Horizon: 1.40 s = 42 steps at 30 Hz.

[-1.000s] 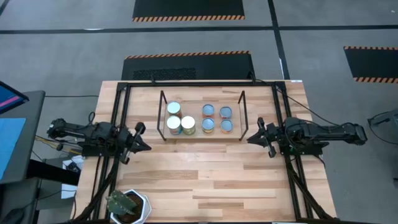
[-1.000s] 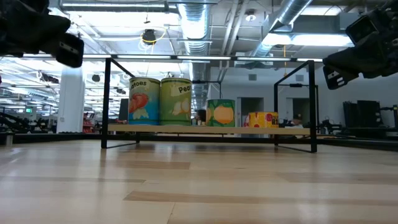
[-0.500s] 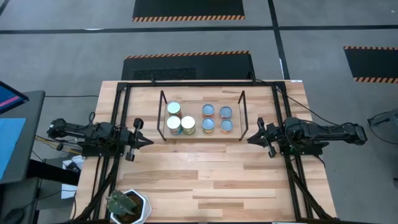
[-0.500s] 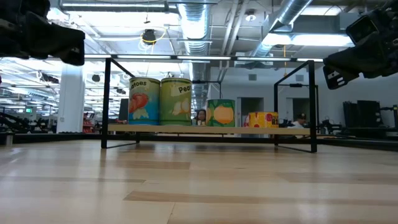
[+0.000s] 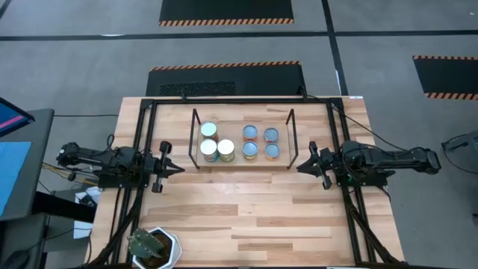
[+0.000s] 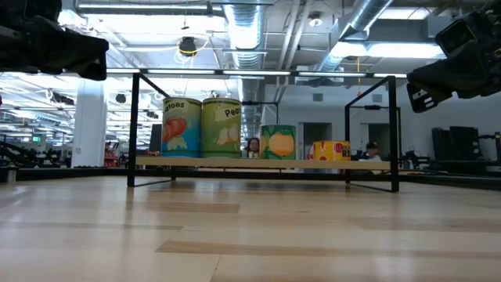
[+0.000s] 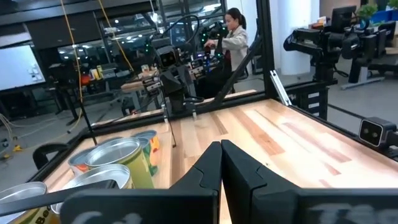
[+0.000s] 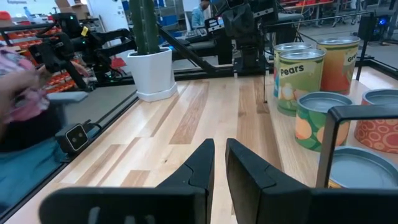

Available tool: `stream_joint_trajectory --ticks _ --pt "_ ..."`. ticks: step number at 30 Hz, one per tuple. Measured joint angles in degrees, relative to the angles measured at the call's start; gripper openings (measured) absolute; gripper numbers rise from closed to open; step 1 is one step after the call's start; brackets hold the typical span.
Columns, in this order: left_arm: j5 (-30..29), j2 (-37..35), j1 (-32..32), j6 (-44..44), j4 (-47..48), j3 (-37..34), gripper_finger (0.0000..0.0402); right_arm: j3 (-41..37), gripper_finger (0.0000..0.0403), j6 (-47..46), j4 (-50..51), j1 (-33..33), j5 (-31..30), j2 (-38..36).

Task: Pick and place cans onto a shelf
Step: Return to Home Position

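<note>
Rolled my left gripper (image 5: 170, 169) level since a second ago; right gripper (image 5: 301, 166) unmoved. Both finger pairs pinched narrow, empty. Seven cans (image 5: 226, 147) on shelf (image 5: 237, 123); homing, next settle arms back.

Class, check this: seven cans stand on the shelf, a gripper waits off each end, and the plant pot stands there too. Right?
No: the high view shows the plant pot off the shelf, at a table corner on the left gripper's side. Seven cans do stand on the shelf, with the left gripper and right gripper off its ends.
</note>
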<state>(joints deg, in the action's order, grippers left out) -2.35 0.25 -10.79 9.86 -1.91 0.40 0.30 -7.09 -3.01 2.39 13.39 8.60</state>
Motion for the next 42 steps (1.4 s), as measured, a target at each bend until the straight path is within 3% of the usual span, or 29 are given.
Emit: stream_joint_trajectory --ticks 42 --pt "0.0 0.0 0.0 -1.1 0.0 0.0 0.0001 0.0 0.0067 0.0 0.0 0.0 0.0 0.0"
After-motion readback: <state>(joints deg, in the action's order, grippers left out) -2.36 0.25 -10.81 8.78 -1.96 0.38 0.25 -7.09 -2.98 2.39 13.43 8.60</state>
